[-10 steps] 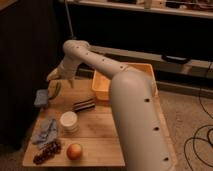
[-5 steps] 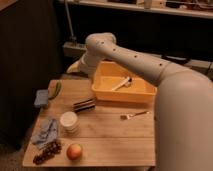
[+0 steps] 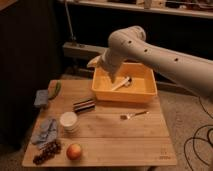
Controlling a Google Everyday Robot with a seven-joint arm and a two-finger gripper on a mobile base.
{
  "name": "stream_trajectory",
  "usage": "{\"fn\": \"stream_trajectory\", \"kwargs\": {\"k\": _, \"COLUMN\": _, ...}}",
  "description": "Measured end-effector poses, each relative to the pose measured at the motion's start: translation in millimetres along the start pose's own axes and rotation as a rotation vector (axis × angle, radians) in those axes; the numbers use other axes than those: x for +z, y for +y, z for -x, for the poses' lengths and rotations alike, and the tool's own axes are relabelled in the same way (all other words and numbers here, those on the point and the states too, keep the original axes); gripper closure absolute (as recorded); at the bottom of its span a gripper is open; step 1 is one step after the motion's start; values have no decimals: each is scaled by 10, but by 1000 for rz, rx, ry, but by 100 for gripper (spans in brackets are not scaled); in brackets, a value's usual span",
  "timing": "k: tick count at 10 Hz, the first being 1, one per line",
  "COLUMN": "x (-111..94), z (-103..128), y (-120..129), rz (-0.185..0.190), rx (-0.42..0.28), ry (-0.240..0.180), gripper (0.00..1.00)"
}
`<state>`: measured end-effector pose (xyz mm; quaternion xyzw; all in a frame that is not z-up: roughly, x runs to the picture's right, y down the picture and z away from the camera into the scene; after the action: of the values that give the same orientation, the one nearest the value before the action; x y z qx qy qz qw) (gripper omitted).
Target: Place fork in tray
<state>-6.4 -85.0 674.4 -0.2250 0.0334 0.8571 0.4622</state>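
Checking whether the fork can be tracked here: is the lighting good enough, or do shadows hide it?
Camera view: dim, warm light; the background is nearly black. The fork lies unshadowed on the lit wooden table, glinting faintly. The claw hangs over the left part of the yellow tray.

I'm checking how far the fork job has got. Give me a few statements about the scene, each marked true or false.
1. The fork lies in the tray. False: it lies on the table, in front of the tray.
2. A pale utensil lies in the tray. True.
3. The gripper holds the fork. False: it hangs open by the tray's back left corner, away from the fork.
4. An apple sits beside the grapes. True.
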Motion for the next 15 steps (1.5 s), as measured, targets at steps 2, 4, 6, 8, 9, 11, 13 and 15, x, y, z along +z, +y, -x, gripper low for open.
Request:
{"fn": "stream_trajectory", "kwargs": {"k": 2, "x": -30, "z": 2, "y": -21, "rz": -3, "rx": 5, "ry": -10, "gripper": 20}}
{"fn": "stream_trajectory", "kwargs": {"k": 4, "x": -29, "z": 3, "y": -21, "rz": -3, "rx": 5, "ry": -9, "gripper": 20}}
{"fn": "stream_trajectory", "kwargs": {"k": 6, "x": -28, "z": 6, "y": -23, "rz": -5, "rx": 6, "ry": -10, "gripper": 20}}
{"fn": "stream_trajectory", "kwargs": {"k": 8, "x": 22, "z": 46, "y": -110, "rz": -49, "rx": 49, "ry": -12, "gripper": 20}}
{"fn": "stream_trajectory", "kwargs": {"k": 9, "x": 78, "z": 71, "y": -242, "rz": -76, "rx": 88, "ry": -10, "gripper": 20}}
{"fn": "stream_trajectory", "kwargs": {"k": 11, "x": 161, "z": 138, "y": -590, "rz": -117, "rx": 176, "ry": -14, "gripper": 20}}
{"fn": "stream_trajectory", "kwargs": {"k": 13, "x": 248, "z": 125, "y": -815, "rz": -144, "rx": 250, "ry": 0, "gripper": 20}}
{"fn": "stream_trajectory", "kwargs": {"k": 15, "x": 317, "z": 131, "y": -1079, "rz": -177, "rx": 318, "ry": 11, "gripper": 20}}
